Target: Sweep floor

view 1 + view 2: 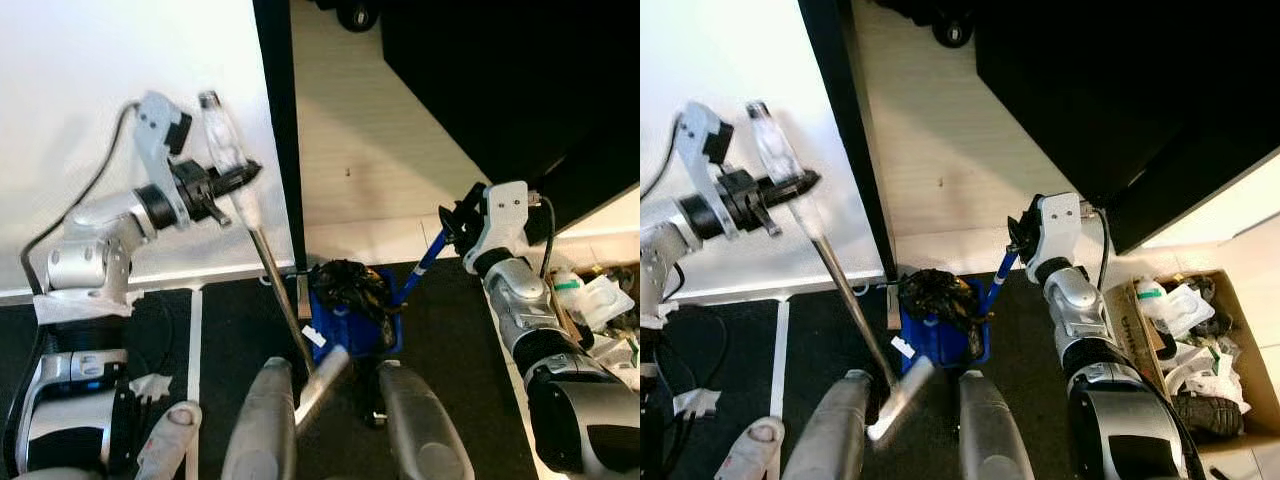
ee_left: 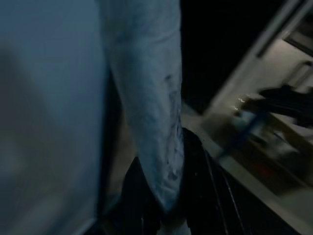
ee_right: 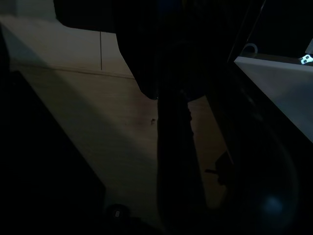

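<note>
My left gripper is raised at the left and shut on the pale top grip of a broom handle. The silver pole slants down to the floor between my legs. That pale grip looms close in the left wrist view. My right gripper is shut on the thin blue handle of a blue dustpan. The dustpan stands on the dark mat just ahead of my feet, with a crumpled black mass in it. The right wrist view is very dark, with a dark upright handle before pale floor.
A black vertical post divides a white panel from pale wood floor. Large black furniture fills the upper right. A cardboard box of rubbish sits at the right. A black wheel rests far back.
</note>
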`<state>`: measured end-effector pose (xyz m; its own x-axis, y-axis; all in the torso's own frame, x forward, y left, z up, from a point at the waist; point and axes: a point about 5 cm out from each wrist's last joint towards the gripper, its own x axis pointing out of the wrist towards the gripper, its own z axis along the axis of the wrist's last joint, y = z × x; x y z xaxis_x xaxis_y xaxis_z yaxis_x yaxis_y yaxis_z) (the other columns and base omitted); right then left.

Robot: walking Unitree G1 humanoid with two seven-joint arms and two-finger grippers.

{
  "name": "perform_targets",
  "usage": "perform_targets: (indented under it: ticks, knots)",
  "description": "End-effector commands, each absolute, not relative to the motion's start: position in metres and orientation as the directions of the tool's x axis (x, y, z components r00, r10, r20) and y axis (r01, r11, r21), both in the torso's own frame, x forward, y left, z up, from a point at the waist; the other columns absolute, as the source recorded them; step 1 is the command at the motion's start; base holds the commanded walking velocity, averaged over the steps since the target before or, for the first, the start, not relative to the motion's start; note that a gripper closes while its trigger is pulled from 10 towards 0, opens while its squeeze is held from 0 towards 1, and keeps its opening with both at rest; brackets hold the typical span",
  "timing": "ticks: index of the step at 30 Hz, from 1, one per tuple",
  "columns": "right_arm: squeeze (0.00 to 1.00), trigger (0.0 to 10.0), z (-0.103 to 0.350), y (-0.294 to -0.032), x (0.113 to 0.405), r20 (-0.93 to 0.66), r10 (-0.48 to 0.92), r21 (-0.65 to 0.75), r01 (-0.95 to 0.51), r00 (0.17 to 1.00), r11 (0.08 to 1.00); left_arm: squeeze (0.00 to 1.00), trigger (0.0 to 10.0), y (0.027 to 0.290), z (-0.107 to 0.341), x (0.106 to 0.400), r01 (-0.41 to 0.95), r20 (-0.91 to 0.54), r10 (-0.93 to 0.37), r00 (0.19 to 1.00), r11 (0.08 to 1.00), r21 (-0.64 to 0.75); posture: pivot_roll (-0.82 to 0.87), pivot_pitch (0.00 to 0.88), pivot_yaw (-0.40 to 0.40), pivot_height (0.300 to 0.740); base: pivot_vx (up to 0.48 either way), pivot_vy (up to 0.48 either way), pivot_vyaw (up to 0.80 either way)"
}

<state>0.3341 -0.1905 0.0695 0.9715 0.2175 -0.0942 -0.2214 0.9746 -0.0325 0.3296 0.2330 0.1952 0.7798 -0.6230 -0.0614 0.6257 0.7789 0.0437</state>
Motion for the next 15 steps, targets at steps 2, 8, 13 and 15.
perform_targets:
  ticks: [2,8,13,15]
  knots:
    - [0.0,10.0,0.052,-0.193,0.325,-0.178,0.21,-0.004,-0.214,0.961,0.977,0.0,10.0,0.24,0.22,0.334,0.54,0.049,-0.556,0.83,0.821,0.183,0.06,0.139,-0.013,0.74,0.0,0.0,0.0]
    - [0.0,10.0,0.052,-0.193,0.325,-0.175,0.21,0.003,-0.213,0.962,0.977,0.0,10.0,0.258,0.219,0.337,0.373,0.058,-0.392,0.918,0.904,0.207,0.05,0.141,-0.014,0.74,0.0,0.0,0.0]
    - [0.0,10.0,0.052,-0.193,0.325,-0.176,0.212,0.006,-0.214,0.961,0.977,0.0,10.0,0.269,0.218,0.336,0.314,0.029,-0.33,0.943,0.918,0.243,0.06,0.137,-0.015,0.74,0.0,0.0,0.0]
    - [0.0,10.0,0.052,-0.193,0.325,-0.178,0.213,0.011,-0.215,0.961,0.977,0.0,10.0,0.275,0.215,0.333,0.309,0.015,-0.323,0.946,0.917,0.25,0.06,0.132,-0.017,0.74,0.0,0.0,0.0]
